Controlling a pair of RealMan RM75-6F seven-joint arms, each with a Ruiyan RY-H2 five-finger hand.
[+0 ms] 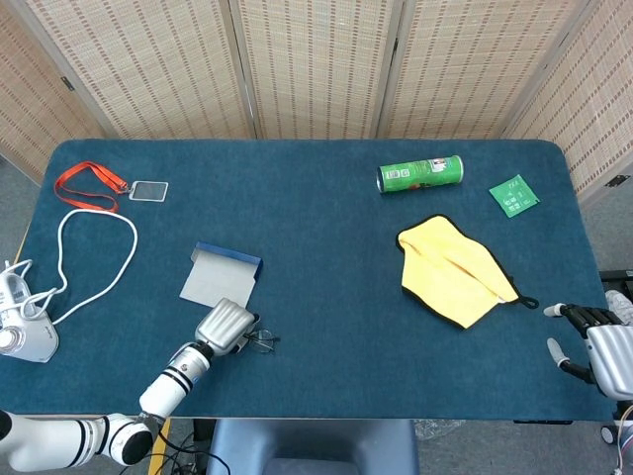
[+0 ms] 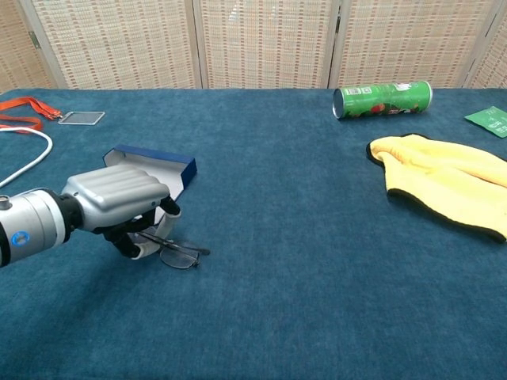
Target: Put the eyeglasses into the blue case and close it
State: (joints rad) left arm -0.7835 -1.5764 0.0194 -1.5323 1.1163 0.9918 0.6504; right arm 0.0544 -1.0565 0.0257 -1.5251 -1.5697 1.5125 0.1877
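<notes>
Colours on the table, head and chest views

Table cloth (image 1: 326,208) deep teal. Case (image 2: 162,165) blue outside, grey inside. Can (image 1: 420,174) green with white print. Cloth (image 1: 453,270) yellow, black-edged. Packet (image 1: 514,195) green. Lanyard (image 1: 87,184) orange-red; cable (image 1: 84,259) white. Left hand (image 2: 119,198) silver-grey; eyeglasses (image 2: 176,252) dark-framed. Screens (image 1: 316,64) beige weave.

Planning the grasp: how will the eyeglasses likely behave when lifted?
The eyeglasses look thin-framed, so probably light and easily bent. They lie flat on the table, so the left hand may struggle to get under them.
</notes>
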